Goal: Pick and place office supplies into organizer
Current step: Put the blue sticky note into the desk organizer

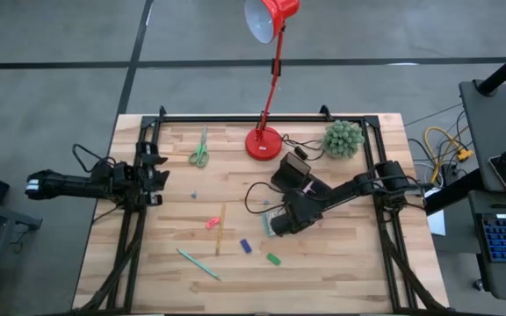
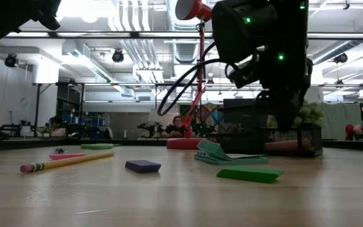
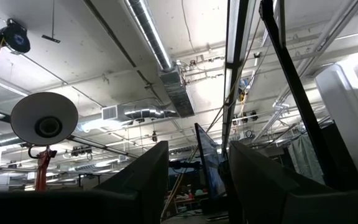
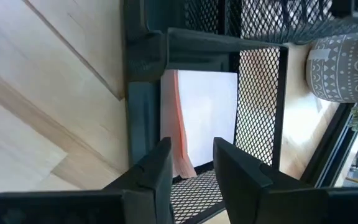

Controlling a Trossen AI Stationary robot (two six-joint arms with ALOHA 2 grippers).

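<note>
The pale, matt wood-plank worktop (image 1: 341, 263) carries a black metal-mesh organizer (image 4: 260, 93) holding smooth pink-edged white paper (image 4: 207, 118); at twelve o'clock stands a glossy red metal lamp (image 1: 266, 140).

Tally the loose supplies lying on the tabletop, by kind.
Scissors: 1
Pencil: 1
Pen: 1
Small pieces: 4 (pink piece, blue piece, green piece, light-blue piece)
Teal folded sheet: 1
Total: 8
</note>
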